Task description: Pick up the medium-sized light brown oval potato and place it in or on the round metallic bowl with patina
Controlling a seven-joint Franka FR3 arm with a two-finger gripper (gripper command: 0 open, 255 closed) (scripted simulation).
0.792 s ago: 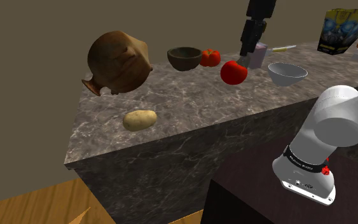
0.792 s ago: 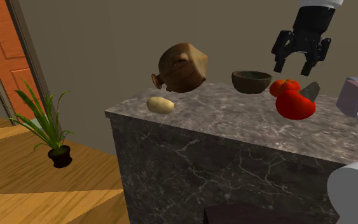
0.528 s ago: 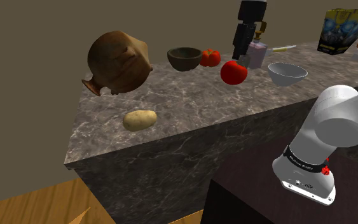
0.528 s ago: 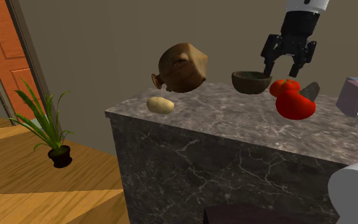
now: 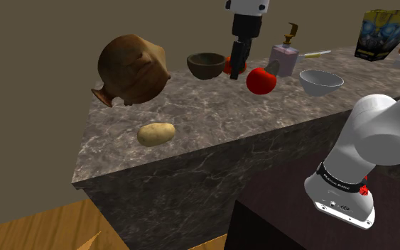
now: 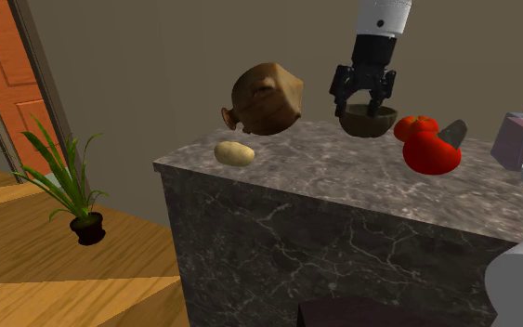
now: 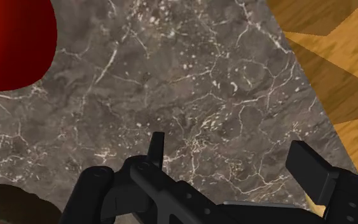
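The light brown oval potato (image 5: 155,133) (image 6: 234,153) lies on the dark marble counter (image 5: 212,117) near its front corner, beside the big brown jug. The round dark bowl (image 5: 205,65) (image 6: 381,124) stands at the counter's back edge. My black gripper (image 5: 236,69) (image 6: 361,111) (image 7: 234,162) hangs open and empty above the counter, just beside the bowl and well away from the potato. In the wrist view bare marble lies under the fingers (image 7: 156,149), with a red tomato (image 7: 12,38) off to one side.
A brown jug (image 5: 133,69) (image 6: 267,96) lies on its side behind the potato. Two red tomatoes (image 5: 261,81) (image 6: 431,151), a soap dispenser (image 5: 287,55) and a white bowl (image 5: 320,82) crowd the counter's other end. A potted plant (image 6: 73,190) stands on the wood floor below.
My gripper has swung from beside the soap dispenser toward the shoulder view's left, past the tomatoes, to a spot by the dark bowl. It stayed open. Nothing on the counter moved.
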